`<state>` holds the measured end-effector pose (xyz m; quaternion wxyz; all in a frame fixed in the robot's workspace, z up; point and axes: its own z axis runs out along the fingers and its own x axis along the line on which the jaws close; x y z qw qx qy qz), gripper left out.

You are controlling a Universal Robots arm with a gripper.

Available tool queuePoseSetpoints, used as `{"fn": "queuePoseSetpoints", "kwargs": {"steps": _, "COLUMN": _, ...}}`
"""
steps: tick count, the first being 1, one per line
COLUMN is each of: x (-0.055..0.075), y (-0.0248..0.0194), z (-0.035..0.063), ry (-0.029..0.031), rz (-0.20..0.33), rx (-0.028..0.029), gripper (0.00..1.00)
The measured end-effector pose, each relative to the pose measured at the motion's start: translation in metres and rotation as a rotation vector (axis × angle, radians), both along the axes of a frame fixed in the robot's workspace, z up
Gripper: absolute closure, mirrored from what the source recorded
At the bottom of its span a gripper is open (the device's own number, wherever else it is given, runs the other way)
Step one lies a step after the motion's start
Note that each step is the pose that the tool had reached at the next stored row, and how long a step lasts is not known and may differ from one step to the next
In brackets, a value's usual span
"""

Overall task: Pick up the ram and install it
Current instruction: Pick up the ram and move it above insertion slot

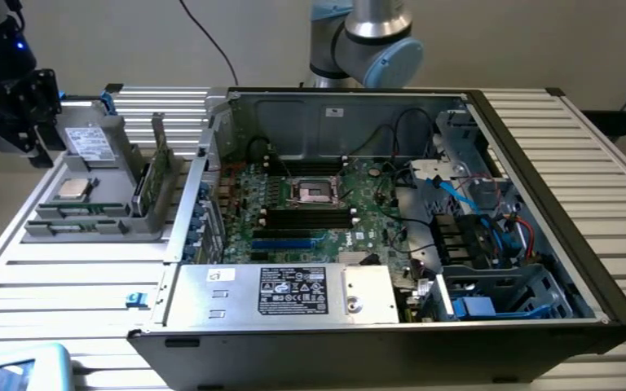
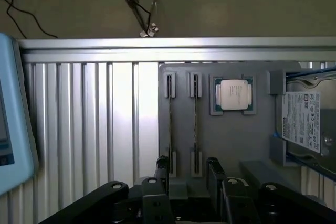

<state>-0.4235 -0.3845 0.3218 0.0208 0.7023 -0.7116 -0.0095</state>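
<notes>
While the gripper [image 1: 19, 130] hangs at the upper left of the exterior view, above the near end of the grey holder tray [image 1: 43, 230], its fingers [image 2: 163, 170] stand wide apart with nothing between them. It touches nothing.

Seen from the wrist camera, the ram [image 2: 195, 124] sits on edge in a narrow slot of the tray [image 2: 231, 145], a thin line running the slot's length. It lies roughly in line with the gap between the open fingers. A second stick [image 2: 169, 124] stands in the neighbouring slot, parallel and just beside it. On the ram's other side is the silver processor chip [image 2: 234, 94] in its square seat, and beyond that a hard drive [image 2: 303, 121] with a white label.

At the left of the exterior view the same order runs down the tray: hard drive [image 1: 87, 142], processor chip [image 1: 72, 189], then the ram [image 1: 74, 213] as a green strip near the tray's lower end. A broader green card [image 1: 157, 175] stands upright along the tray's right edge.

The open computer case [image 1: 557, 204] fills the middle and right of that view on the slatted table [image 1: 63, 277]. On its motherboard [image 1: 373, 204], the black memory slots [image 1: 307, 217] below the processor socket are bare.
</notes>
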Motion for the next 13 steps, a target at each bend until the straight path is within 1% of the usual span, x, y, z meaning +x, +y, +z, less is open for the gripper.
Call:
{"fn": "queuePoseSetpoints", "kwargs": {"steps": 4, "x": -0.001, "y": -0.001, "z": -0.0073, "ry": -0.003, "rz": 0.0, "rx": 0.0001, "gripper": 0.57}}
{"fn": "queuePoseSetpoints", "kwargs": {"steps": 9, "x": -0.001, "y": -0.0034, "z": -0.0163, "ry": -0.0033, "rz": 0.0, "rx": -0.0001, "gripper": 0.57}}
{"fn": "queuePoseSetpoints", "kwargs": {"steps": 13, "x": -0.002, "y": -0.0077, "z": -0.0235, "ry": -0.0031, "rz": 0.0, "rx": -0.0001, "gripper": 0.57}}
